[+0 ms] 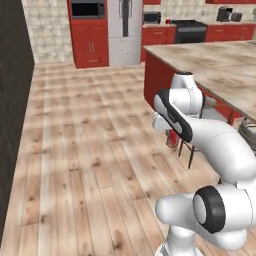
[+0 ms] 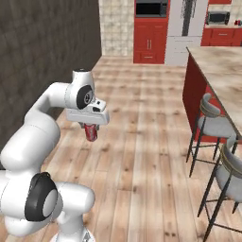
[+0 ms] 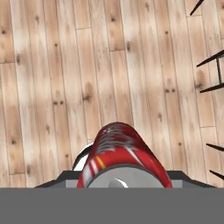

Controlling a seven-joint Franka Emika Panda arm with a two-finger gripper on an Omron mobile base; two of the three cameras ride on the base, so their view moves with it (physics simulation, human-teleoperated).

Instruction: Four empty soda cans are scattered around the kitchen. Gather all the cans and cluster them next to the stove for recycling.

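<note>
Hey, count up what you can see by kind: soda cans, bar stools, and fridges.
Soda cans: at least 2, the red can held in the gripper above the floor and another on the counter beside the stove.
Bar stools: 2, near stool and far stool, both at the island counter.
Fridges: 1, fridge.
Total: at least 5.

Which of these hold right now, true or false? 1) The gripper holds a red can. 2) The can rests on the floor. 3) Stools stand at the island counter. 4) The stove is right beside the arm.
1) True: the gripper is shut on the red soda can.
2) False: the can hangs in the air above the wood floor.
3) True: grey stools stand along the island counter.
4) False: the stove is at the far wall, across the kitchen.
</note>
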